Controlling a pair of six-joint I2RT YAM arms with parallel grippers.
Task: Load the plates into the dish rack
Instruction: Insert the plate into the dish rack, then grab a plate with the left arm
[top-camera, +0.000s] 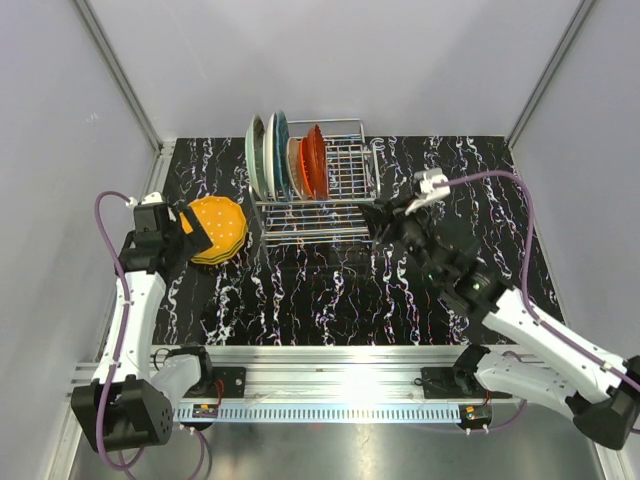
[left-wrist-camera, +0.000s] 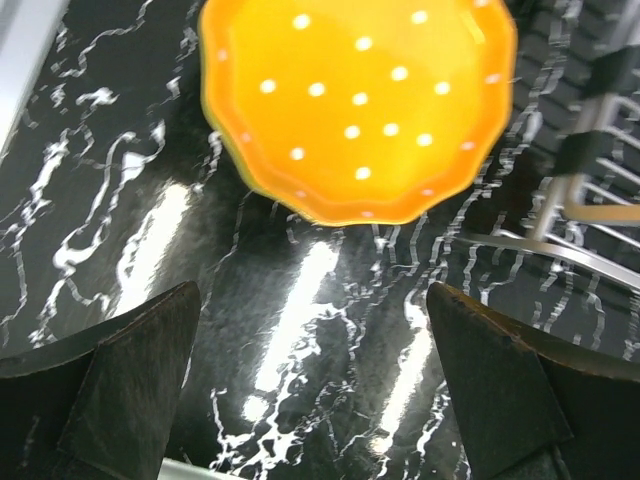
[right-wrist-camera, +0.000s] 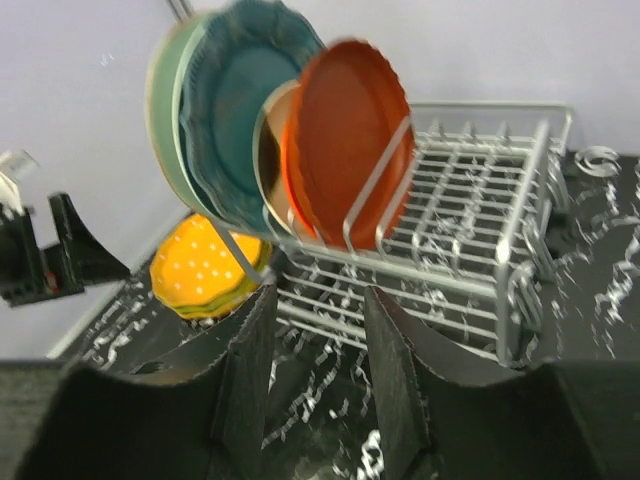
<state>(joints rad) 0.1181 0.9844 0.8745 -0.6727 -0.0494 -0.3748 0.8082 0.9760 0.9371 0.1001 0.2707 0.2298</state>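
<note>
Six round wavy plates (right-wrist-camera: 240, 100), green, teal, cream and red, stand up in the left end of the shiny wire dish rack (top-camera: 335, 185). A stack of round orange plates with white dots (left-wrist-camera: 360, 100) lies flat on the black bench (top-camera: 300, 295) beside it. The left jaws are wide apart, the right jaws a little apart, both empty.
</note>
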